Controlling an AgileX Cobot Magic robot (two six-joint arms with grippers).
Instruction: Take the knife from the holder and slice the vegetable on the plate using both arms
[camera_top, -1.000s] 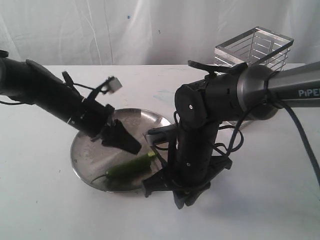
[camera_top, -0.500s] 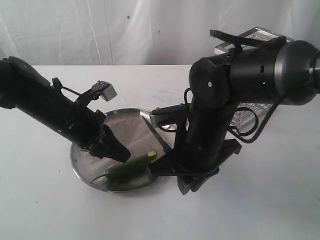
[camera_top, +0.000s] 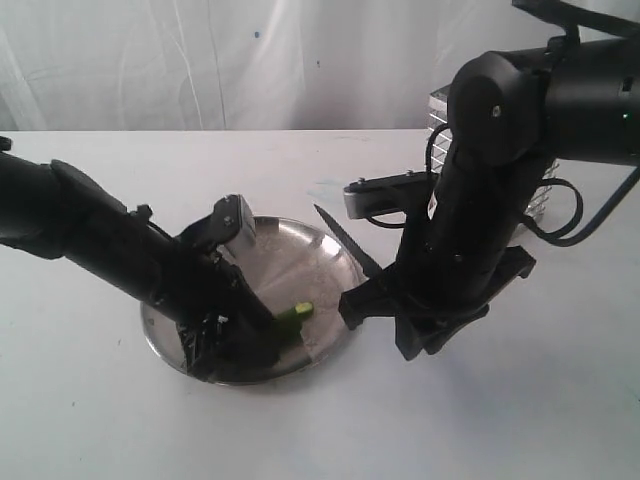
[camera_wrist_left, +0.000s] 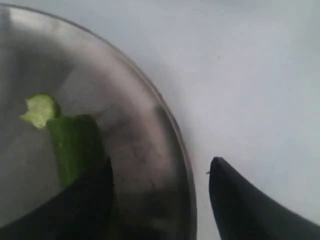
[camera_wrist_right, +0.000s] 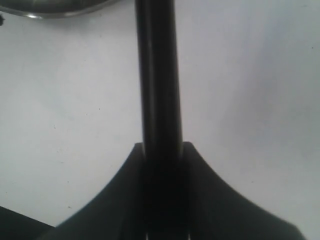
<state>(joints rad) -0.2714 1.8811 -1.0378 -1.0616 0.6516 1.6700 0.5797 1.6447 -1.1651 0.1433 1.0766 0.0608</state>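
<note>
The green chili (camera_top: 294, 313) lies near the front of the steel plate (camera_top: 335, 246); its pale cut end (camera_wrist_left: 39, 110) points away from my left gripper. My left gripper (camera_top: 233, 343) is low over the plate's front edge and open (camera_wrist_left: 160, 172). One finger (camera_wrist_left: 92, 197) rests by the chili (camera_wrist_left: 72, 142) inside the plate, the other (camera_wrist_left: 240, 200) hangs outside the rim. My right gripper (camera_top: 377, 290) is shut (camera_wrist_right: 162, 150) on the black knife (camera_wrist_right: 157, 75). The dark blade (camera_top: 345, 240) slants over the plate's right rim, clear of the chili.
The silver wire holder (camera_top: 438, 108) stands at the back right, mostly hidden behind the right arm. White table surrounds the plate, whose rim (camera_wrist_right: 50, 11) shows in the right wrist view, and a white curtain hangs behind.
My left gripper has come down and forward onto the chili at the plate's front. The right arm has risen and swung right, carrying the knife off the plate's front edge.
</note>
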